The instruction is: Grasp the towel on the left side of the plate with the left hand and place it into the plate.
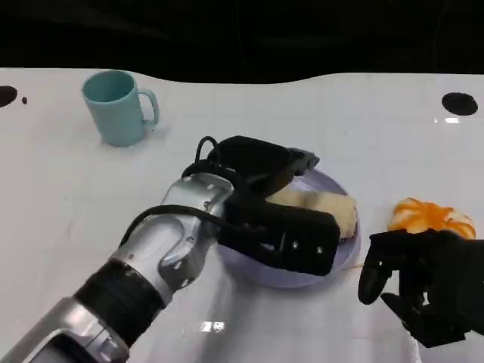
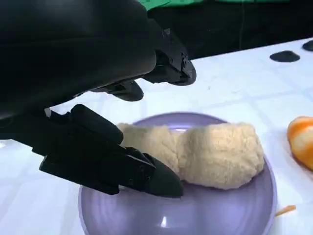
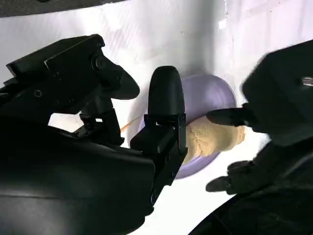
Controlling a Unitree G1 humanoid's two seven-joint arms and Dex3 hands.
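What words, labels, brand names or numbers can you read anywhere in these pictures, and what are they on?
None can be read.
Teal mug: plain, no print.
Purple plate and beige towel: unmarked.
Left robot hand and right robot hand: black shells, no legible lettering.
White table: only dark round spots, no text.

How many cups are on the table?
1: a teal mug stands at the table's far left, well apart from the purple plate. The left arm could hide something small.

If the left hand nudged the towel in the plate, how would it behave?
The towel looks soft and bunched, so it would probably dent and fold rather than slide stiffly. It seems light. The plate looks glossy, so the towel may shift easily.
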